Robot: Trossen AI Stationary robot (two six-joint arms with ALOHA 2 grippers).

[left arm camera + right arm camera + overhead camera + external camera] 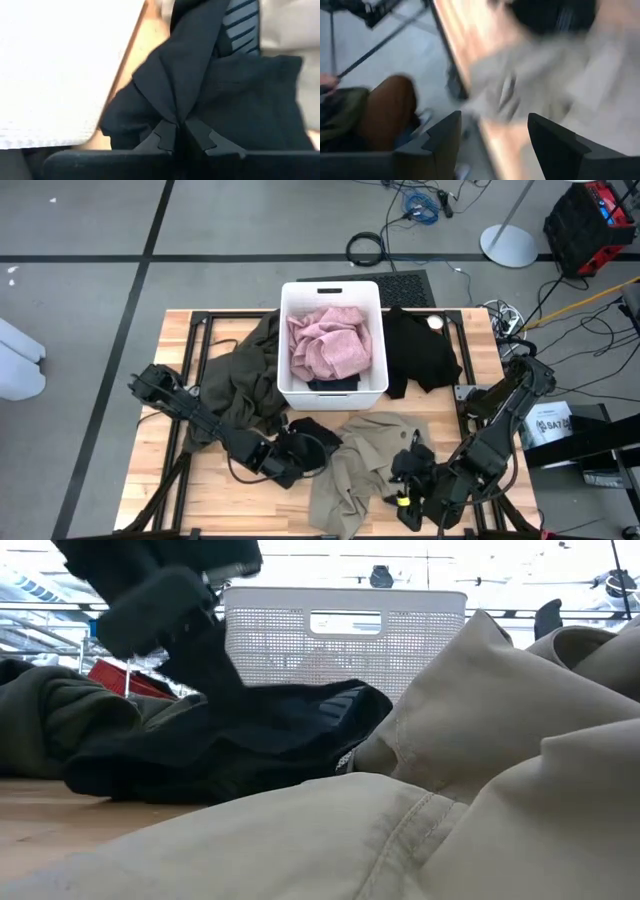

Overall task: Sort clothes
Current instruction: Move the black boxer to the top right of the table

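A small black garment point(312, 438) lies crumpled on the table in front of the white bin point(370, 385). My left gripper point(292, 454) is shut on it. A pink garment point(325, 342) fills the bin, over a dark piece at the bin's near end. A dark olive garment point(245, 380) lies left of the bin, partly against its wall. Another black garment point(420, 355) lies to the bin's right. A khaki garment point(365, 465) is spread at the near edge. My right gripper point(495, 132) hangs open above the khaki garment, with nothing between its fingers. My left gripper pinches a raised fold of the black garment point(175, 107) between its two fingertips point(165, 137). The fingers come slanting down from the table's left. The cloth runs up into a ridge at the fingers, while the rest of the garment point(250, 740) lies on the table.
The bin stands at the table's middle far side. The khaki garment point(450, 800) bulks high at the near right. Bare wood shows at the near left point(175, 490). Beyond the table lie cables, a lamp base point(508, 246) and a red and black case point(590, 220).
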